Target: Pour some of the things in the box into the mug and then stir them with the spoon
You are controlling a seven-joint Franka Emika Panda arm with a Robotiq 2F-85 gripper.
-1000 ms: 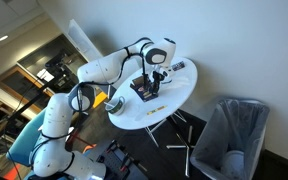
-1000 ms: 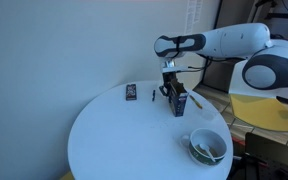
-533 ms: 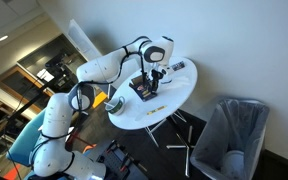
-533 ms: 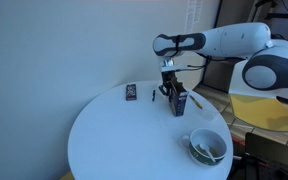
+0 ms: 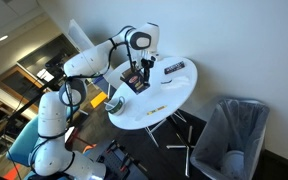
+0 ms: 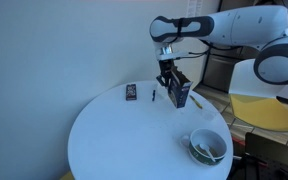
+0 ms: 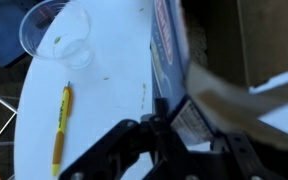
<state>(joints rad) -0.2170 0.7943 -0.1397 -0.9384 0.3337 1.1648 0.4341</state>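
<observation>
Claw (image 6: 172,82) pinched the box (image 6: 181,94) near its top. The box hung slightly tilted above the worktop (image 6: 104,140), touching nothing. The carton seemed light and thin-walled, likely to crush or slip when tipped, so a firm hold across the narrow sides looked safest. Mug (image 6: 208,147) sat near the worktop edge, well apart from the box; something spoon-like inside, unclear. Flat dark packet (image 6: 131,92) lay off to the side, and a yellow pen (image 7: 61,125) lay near the mug. Neither seemed to block the way.
</observation>
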